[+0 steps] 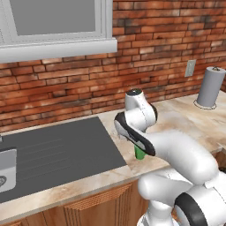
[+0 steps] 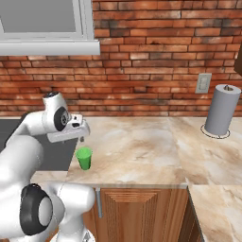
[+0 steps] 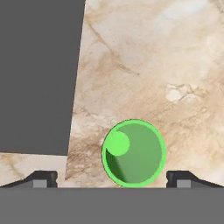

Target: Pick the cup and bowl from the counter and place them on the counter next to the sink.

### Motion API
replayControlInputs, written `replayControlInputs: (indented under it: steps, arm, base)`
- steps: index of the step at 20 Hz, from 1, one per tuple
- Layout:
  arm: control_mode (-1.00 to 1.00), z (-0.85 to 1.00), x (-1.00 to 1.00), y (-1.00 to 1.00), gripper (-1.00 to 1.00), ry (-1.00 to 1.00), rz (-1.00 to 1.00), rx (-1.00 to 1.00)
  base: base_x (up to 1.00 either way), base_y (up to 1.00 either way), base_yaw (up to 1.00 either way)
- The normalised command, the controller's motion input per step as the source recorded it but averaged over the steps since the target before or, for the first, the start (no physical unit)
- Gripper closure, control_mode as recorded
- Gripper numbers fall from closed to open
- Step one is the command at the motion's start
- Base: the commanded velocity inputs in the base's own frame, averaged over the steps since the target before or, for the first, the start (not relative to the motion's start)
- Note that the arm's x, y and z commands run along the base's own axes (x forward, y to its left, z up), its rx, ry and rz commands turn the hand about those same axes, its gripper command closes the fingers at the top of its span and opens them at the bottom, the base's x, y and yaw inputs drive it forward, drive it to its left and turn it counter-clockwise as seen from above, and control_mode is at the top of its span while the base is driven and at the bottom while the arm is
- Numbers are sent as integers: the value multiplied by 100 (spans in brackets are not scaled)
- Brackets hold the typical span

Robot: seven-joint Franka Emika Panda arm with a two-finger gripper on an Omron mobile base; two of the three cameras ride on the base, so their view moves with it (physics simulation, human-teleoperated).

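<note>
— Brick wall behind, beige counter in front. Where's the cup?

— Cup stands upright on the counter, just beside the sink, near the counter's front edge. From the left base view its green peeks out under the arm.

— And the gripper?

— Gripper hangs above the cup, looking straight down into it. Its jaws are spread wide, one tip on each side of the cup, neither touching it. Nothing is held.

— Anything else on the counter?

— Grey paper towel roll stands upright at the far right by the wall, well apart from the cup. A wall outlet sits on the brick just left of it. A window sill is above the sink.
</note>
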Motion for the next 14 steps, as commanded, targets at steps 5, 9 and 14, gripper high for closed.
replayControlInputs:
  steps: [5,9,14]
  arm:
    - [-100,0,-93,-96,-100,-1,-4,14]
    - [-100,6,-100,-75,-100,-6,0,17]
    - [-100,36,-87,-46,-100,-5,0,17]
  base:
    - [0,0,0]
    - [0,0,0]
    - [0,0,0]
